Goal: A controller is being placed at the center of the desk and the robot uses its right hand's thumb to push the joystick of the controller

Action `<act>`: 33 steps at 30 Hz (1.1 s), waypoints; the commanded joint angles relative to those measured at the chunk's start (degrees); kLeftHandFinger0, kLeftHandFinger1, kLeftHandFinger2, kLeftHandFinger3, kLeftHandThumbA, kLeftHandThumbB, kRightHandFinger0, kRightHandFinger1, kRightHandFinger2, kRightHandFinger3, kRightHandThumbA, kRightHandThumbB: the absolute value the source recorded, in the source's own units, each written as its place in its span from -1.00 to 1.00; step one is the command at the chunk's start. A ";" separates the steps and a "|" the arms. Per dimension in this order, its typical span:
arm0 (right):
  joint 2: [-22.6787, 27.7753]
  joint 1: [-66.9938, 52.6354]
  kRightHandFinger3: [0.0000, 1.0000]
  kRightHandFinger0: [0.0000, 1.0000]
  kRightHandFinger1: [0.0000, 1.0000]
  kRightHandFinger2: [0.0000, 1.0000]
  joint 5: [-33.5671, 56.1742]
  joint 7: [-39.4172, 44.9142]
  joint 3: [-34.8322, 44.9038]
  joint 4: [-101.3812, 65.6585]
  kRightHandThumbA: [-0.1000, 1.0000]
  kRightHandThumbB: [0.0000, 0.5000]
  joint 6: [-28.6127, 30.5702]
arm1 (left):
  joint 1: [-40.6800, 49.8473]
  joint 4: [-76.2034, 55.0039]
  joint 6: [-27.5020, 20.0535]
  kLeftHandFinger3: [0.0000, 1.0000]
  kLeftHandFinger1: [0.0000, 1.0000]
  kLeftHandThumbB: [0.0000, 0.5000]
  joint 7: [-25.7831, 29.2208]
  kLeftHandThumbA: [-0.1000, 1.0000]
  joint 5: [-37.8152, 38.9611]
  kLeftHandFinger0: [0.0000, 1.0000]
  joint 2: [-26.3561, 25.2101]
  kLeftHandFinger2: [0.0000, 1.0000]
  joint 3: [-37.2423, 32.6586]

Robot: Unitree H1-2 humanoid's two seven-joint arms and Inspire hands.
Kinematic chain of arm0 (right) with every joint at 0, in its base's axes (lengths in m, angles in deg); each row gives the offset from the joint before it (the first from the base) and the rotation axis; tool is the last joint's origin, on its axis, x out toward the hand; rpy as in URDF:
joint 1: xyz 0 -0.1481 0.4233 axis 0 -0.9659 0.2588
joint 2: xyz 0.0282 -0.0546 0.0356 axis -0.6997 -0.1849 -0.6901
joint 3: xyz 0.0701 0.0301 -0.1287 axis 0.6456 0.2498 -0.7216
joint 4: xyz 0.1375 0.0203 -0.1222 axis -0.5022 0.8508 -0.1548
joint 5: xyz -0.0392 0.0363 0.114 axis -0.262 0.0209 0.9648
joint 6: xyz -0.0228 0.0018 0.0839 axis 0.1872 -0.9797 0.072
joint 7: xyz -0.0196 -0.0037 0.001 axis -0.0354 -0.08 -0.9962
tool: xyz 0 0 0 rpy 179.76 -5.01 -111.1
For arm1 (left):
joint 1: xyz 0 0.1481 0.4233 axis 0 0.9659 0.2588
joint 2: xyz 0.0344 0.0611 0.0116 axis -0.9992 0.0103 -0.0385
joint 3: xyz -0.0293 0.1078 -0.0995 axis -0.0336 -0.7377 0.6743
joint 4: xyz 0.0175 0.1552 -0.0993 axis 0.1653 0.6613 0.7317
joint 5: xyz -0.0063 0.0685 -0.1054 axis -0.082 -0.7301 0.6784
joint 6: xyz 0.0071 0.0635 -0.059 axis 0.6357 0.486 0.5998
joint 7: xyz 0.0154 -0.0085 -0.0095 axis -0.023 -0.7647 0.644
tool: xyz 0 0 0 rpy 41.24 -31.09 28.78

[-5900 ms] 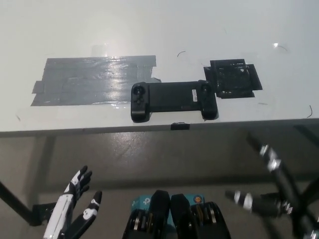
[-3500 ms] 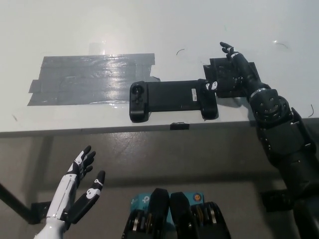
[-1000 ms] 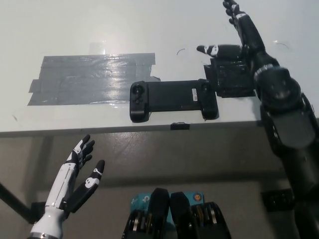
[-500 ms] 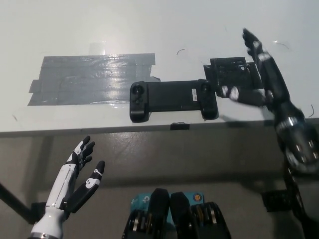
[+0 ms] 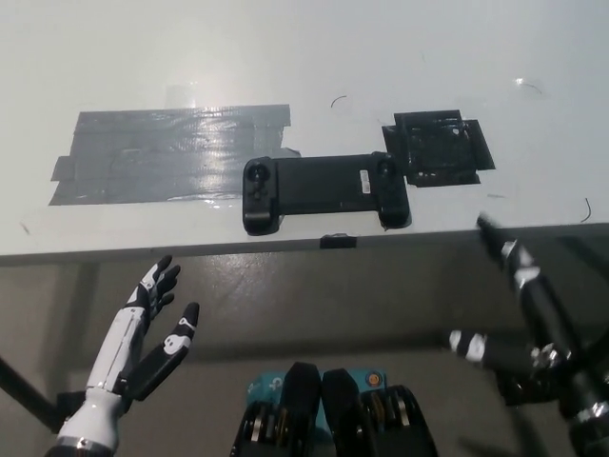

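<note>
The right robot hand (image 5: 519, 314) hangs below the desk (image 5: 314, 57) edge, fingers spread, holding nothing. The controller (image 5: 325, 188) lies flat up and to its left, near the desk's front edge. It looks stiff, light and liable to skid, so press only on the small joystick (image 5: 383, 168) at its nearer end. The left robot hand (image 5: 143, 328) rests open, far across at low left.
</note>
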 commanded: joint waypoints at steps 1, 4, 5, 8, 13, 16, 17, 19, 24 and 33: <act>0.23 0.54 1.00 1.00 1.00 1.00 -2.20 0.42 -1.66 2.93 0.91 0.44 6.00 | 1.17 -1.66 -1.78 1.00 1.00 -0.65 -0.86 0.23 0.13 1.00 -1.06 1.00 0.02; 0.83 0.13 1.00 1.00 1.00 1.00 -1.63 1.24 -2.33 3.90 0.91 0.45 5.66 | 2.54 -1.88 -1.55 1.00 1.00 -0.64 -0.69 0.24 0.04 1.00 -0.54 1.00 -0.28; 0.91 0.03 1.00 1.00 1.00 1.00 -1.50 1.37 -2.42 3.97 0.91 0.45 5.59 | 2.84 -1.99 -1.48 1.00 1.00 -0.63 -0.58 0.24 -0.01 1.00 -0.38 1.00 -0.32; 0.88 0.40 1.00 1.00 1.00 1.00 -1.56 1.62 -2.85 5.24 0.92 0.43 6.01 | 3.43 -1.98 -1.59 1.00 1.00 -0.62 -0.35 0.24 -0.62 1.00 -0.51 1.00 -0.43; 0.79 0.28 1.00 1.00 1.00 1.00 -2.44 1.51 -3.37 6.12 0.96 0.50 6.13 | 3.98 -2.55 -0.92 1.00 1.00 -0.62 -0.55 0.25 -0.90 1.00 -0.76 1.00 -0.59; 0.90 -0.16 1.00 1.00 1.00 1.00 -3.04 1.16 -3.33 6.08 0.96 0.50 6.14 | 4.11 -2.42 -1.30 1.00 1.00 -0.63 -0.44 0.24 -0.99 1.00 -0.53 1.00 -0.87; 0.96 -0.09 1.00 1.00 1.00 1.00 -3.30 1.12 -3.33 6.06 0.97 0.52 6.05 | 4.02 -2.42 -1.26 1.00 1.00 -0.62 -0.43 0.24 -0.93 1.00 -0.50 1.00 -0.89; 0.98 0.13 1.00 1.00 1.00 1.00 -3.94 1.06 -3.48 6.02 0.98 0.53 6.00 | 3.92 -2.41 -1.24 1.00 1.00 -0.60 -0.39 0.24 -1.02 1.00 -0.71 1.00 -0.88; 1.01 0.03 1.00 1.00 1.00 1.00 -4.15 1.00 -3.30 5.74 0.95 0.49 6.37 | 3.65 -2.31 -1.33 1.00 1.00 -0.60 -0.32 0.24 -1.02 1.00 -0.79 1.00 -0.87; 1.11 0.27 1.00 1.00 1.00 1.00 -5.42 1.07 -3.37 5.31 0.98 0.52 6.28 | 3.22 -2.42 -1.63 1.00 1.00 -0.58 -0.31 0.24 -1.18 1.00 -1.06 1.00 -0.67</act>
